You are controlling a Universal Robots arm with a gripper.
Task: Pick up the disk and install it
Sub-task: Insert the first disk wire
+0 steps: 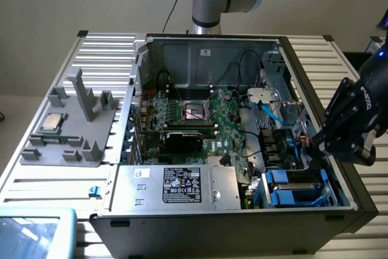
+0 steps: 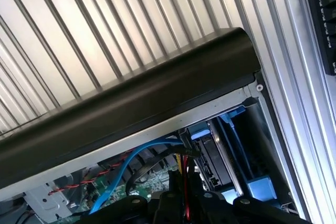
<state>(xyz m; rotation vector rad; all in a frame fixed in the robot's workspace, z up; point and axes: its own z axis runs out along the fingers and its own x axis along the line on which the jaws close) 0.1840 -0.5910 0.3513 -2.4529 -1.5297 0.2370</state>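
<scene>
The disk, told by its bright blue carrier rails, lies in the drive bay at the near corner of the open computer case, on the exterior view's right. My black gripper hangs over the case's side wall just above and behind that bay, shut, with red and yellow wires seen between its fingers. In the wrist view the gripper's black body looks down past the case's dark rim at the disk, seen edge-on beside blue plastic.
A silver power supply with a black label fills the case's near side, beside the green motherboard. A blue cable runs near the bay. A grey fixture holding a small CPU chip sits on the slatted table.
</scene>
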